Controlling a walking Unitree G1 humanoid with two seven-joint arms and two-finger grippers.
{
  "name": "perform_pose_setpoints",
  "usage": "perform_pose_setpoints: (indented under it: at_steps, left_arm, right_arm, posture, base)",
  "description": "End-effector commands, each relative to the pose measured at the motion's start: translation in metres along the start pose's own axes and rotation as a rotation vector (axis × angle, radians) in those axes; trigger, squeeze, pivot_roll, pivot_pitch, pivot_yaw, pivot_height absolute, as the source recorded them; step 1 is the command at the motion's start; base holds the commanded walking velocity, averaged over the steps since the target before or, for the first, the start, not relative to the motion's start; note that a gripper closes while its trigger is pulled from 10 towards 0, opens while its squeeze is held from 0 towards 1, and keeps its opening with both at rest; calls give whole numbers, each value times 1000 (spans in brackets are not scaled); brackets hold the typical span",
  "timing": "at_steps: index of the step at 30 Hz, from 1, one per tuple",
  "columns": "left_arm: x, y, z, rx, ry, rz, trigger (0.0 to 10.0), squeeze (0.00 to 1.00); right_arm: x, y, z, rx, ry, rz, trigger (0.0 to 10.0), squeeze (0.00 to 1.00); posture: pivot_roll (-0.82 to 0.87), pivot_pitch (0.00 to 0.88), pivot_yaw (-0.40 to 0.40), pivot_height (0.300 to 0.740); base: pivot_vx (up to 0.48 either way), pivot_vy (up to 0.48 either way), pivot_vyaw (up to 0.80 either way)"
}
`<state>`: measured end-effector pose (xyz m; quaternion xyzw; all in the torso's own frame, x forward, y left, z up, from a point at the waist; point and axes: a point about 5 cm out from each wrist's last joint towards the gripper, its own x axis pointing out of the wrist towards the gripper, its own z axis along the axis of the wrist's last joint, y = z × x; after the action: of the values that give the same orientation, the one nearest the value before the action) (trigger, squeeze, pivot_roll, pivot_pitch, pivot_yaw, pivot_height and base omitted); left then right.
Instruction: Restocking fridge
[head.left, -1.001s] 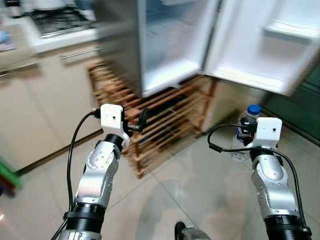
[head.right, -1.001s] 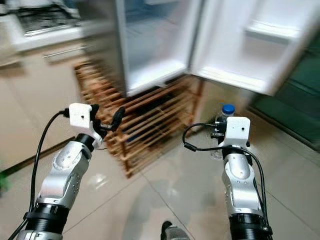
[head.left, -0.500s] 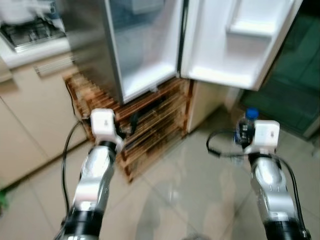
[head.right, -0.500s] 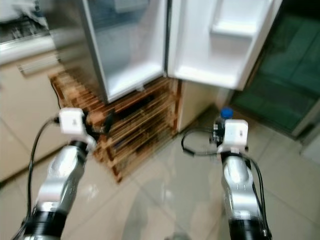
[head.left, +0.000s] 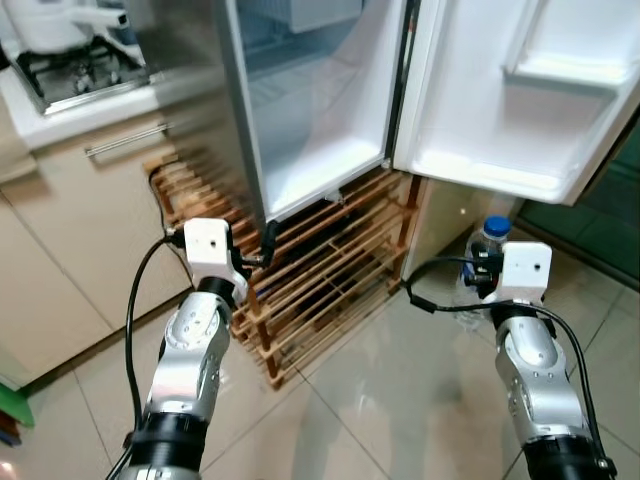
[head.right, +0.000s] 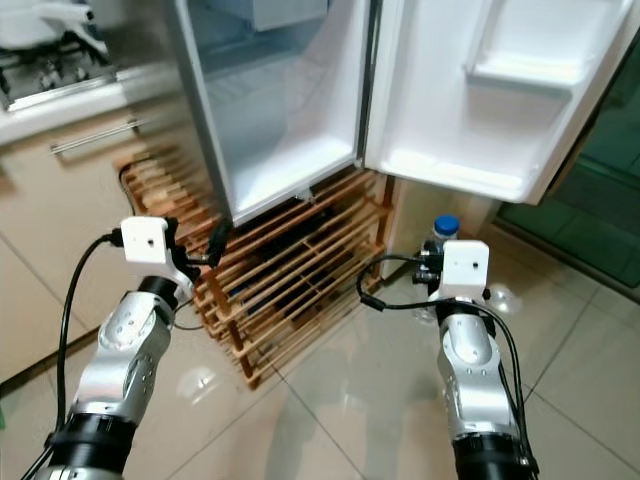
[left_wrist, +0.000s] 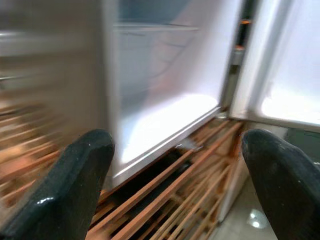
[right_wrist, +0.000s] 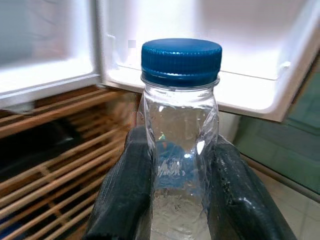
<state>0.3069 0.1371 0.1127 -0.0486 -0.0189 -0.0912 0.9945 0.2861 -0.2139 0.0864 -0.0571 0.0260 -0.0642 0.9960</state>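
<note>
Fridge: the fridge (head.left: 320, 110) stands far ahead with its door (head.left: 520, 90) swung open to the right; the white interior floor is bare and lit, and a door shelf runs along the door's lower edge.
Rack: a wooden slatted rack (head.left: 320, 280) sits under the fridge body, on the tiled floor (head.left: 400, 400).
Table: to the far left, a pale kitchen table (head.left: 90, 170) with a bar handle carries a gas stove (head.left: 75, 70) and a white pot.
Left pincer: the left pincer (left_wrist: 175, 170) is raised at the left, near the rack and the fridge's lower front edge; its 2 black fingers (left_wrist: 75, 185) stand wide apart with nothing between them, pointing into the open fridge.
Right pincer: the right pincer (right_wrist: 175, 190) is raised at the right, below the open door; its 2 fingers are clamped on the sides of the bottle.
Bottle: the clear water bottle (right_wrist: 180, 150) with a blue cap (right_wrist: 181, 60) stands upright in the right pincer, near the door's lower shelf and outside the fridge.
</note>
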Motion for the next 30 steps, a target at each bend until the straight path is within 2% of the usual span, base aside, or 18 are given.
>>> perform_pose_setpoints:
  at_steps: [1, 6, 9, 13, 17, 21, 26, 28, 30]
  left_arm:
    - [3, -10, 2, 5, -11, -52, 10000, 0]
    - [5, -17, 7, 36, -39, -113, 10000, 0]
    - [7, -20, 7, 70, -27, -110, 10000, 0]
    - [10, -23, 7, 78, -16, -108, 10000, 0]
    - [13, -21, 3, 51, 23, -49, 10000, 0]
    - [15, -20, 3, 51, 23, -14, 10000, 0]
    - [19, -17, 0, 13, 42, 30, 10000, 0]
    - [18, -15, -14, 27, 81, 46, 10000, 0]
    - [18, -16, -17, 35, 86, 33, 10000, 0]
  right_arm:
    - [2, -7, 8, -8, -42, -24, 0, 0]
    - [3, -12, 9, -23, -47, -53, 0, 0]
    - [3, -15, 8, -34, -33, -67, 0, 0]
    - [4, -17, 9, -42, -38, -75, 0, 0]
    - [5, -15, 10, -47, -41, -64, 0, 0]
    - [7, -13, 14, -46, -59, -57, 0, 0]
    - [10, -9, 21, -53, -84, -33, 0, 0]
    - [15, -8, 31, -37, -113, -27, 0, 0]
    - [16, -8, 33, -33, -116, -28, 0, 0]
  posture:
    - [-113, 8, 23, 740]
    - [-116, 9, 21, 740]
    - [-115, 10, 20, 740]
    - [-118, 11, 20, 740]
    - [-120, 12, 20, 740]
    - [-120, 13, 18, 740]
    - [-121, 15, 15, 740]
    - [-127, 14, 12, 740]
    - [-127, 14, 12, 740]
  base:
    - [480, 0, 0]
    - [480, 0, 0]
    - [428, 0, -788]
    - [0, 0, -764]
    - [0, 0, -694]
    - [0, 0, 0]
    - [0, 0, 0]
    - [0, 0, 0]
    - [0, 0, 0]
